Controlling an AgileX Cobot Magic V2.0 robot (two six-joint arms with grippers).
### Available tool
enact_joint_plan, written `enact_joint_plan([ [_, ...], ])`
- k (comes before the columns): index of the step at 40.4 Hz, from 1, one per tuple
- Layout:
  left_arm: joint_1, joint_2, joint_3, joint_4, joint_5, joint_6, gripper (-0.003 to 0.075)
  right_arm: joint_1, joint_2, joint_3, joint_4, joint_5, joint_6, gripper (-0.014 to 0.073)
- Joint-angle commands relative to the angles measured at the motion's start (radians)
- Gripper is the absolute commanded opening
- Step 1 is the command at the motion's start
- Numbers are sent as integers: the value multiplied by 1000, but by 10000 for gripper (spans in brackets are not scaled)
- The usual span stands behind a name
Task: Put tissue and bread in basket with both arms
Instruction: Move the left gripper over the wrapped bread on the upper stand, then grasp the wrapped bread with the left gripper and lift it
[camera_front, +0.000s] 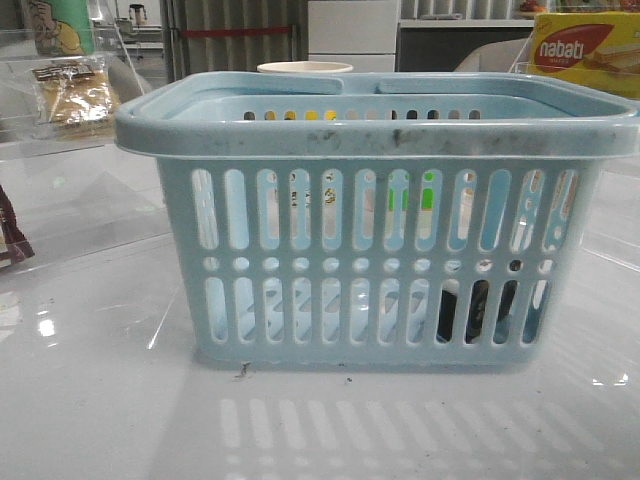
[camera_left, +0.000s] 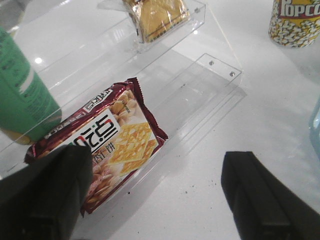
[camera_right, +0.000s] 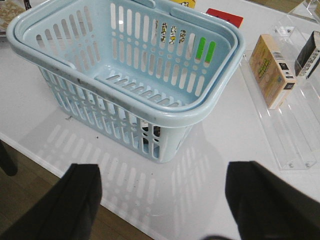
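Looking forward, you see the basket (camera_front: 370, 215) filling mid-table, its thick rim toward you. A dark shape shows through its lower right slots; you cannot tell what it is. The bread (camera_front: 73, 92) lies on a clear shelf (camera_left: 210, 75) far left. Both the left gripper (camera_left: 160, 192) and right gripper (camera_right: 162, 200) hold their jaws wide apart, gripping nothing.
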Motion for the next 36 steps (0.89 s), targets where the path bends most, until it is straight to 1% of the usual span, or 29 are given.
enact_joint_plan([
  [1,-1,123,-120,-8,-96,-7,583,0,7,-23,-12,-72,-6,612],
  [9,-1,325,-296,-4,-103,-7,583,0,7,-21,-12,-72,-6,612],
  [15,3,437,-421,-9,-73,-9,583,0,7,-21,-12,-72,-6,612],
  [25,28,571,-597,-19,-65,-25,583,0,7,-21,-12,-72,-6,612],
  [32,62,666,-704,-75,-67,-25,583,0,7,-21,-12,-72,-6,612],
  [36,68,715,-753,-78,-67,-25,583,0,7,-21,-12,-72,-6,612],
])
